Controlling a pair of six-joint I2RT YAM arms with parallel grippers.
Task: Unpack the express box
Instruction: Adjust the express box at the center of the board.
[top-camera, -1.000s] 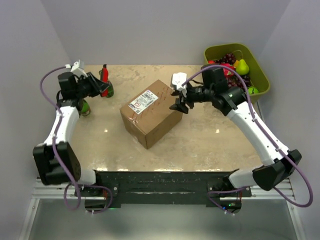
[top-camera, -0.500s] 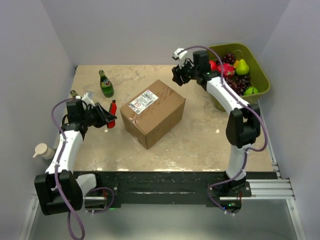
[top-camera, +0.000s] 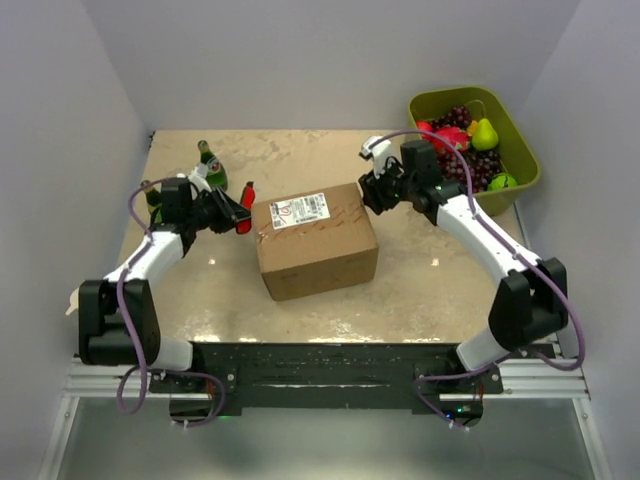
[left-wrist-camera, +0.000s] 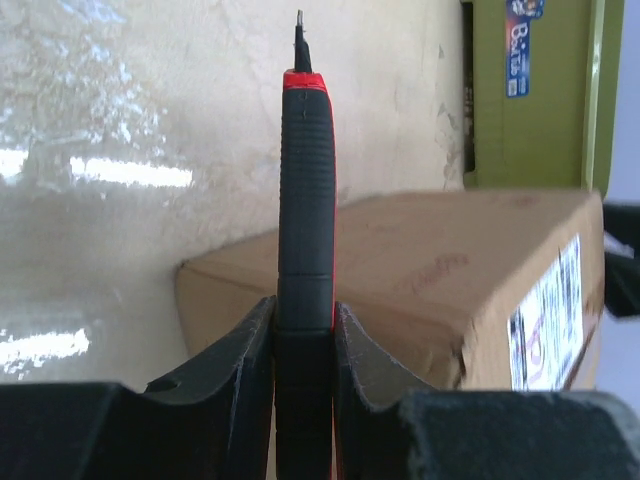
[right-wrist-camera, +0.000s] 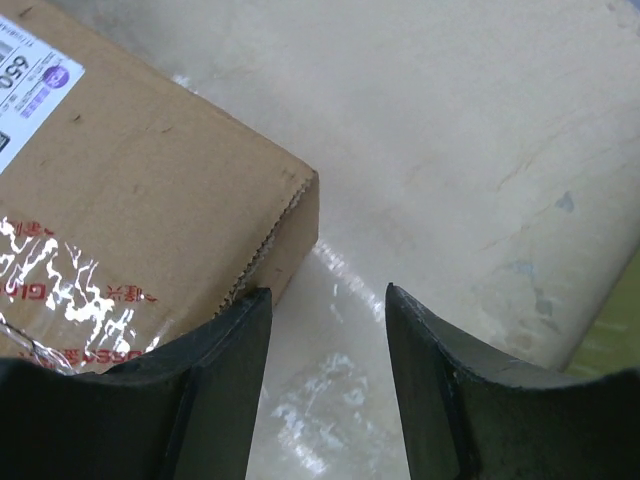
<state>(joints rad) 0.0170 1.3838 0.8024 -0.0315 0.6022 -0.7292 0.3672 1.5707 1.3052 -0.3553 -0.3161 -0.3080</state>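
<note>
The express box (top-camera: 318, 250) is a brown carton with a white label and clear tape on top, lying mid-table. My left gripper (top-camera: 232, 212) is just left of it, shut on a red-and-black box cutter (top-camera: 246, 194). In the left wrist view the cutter (left-wrist-camera: 306, 190) stands straight up between the fingers (left-wrist-camera: 245, 360), its blade tip out, with the box (left-wrist-camera: 440, 280) behind it. My right gripper (top-camera: 372, 196) hovers at the box's far right corner. It is open (right-wrist-camera: 325, 305), one finger (right-wrist-camera: 215, 370) over the box's edge (right-wrist-camera: 150, 190), nothing between the jaws.
A green bottle (top-camera: 210, 168) stands behind the left gripper, and a second one (top-camera: 150, 196) is beside that arm. An olive-green tub (top-camera: 455, 95) of fruit sits at the back right, also visible as the tub (left-wrist-camera: 535, 100) past the box. Side walls close in the table.
The box has turned from diagonal to nearly square with the table. The left gripper carried the cutter up to the box's left side. The right gripper dropped to the box's far right corner, narrowing slightly.
</note>
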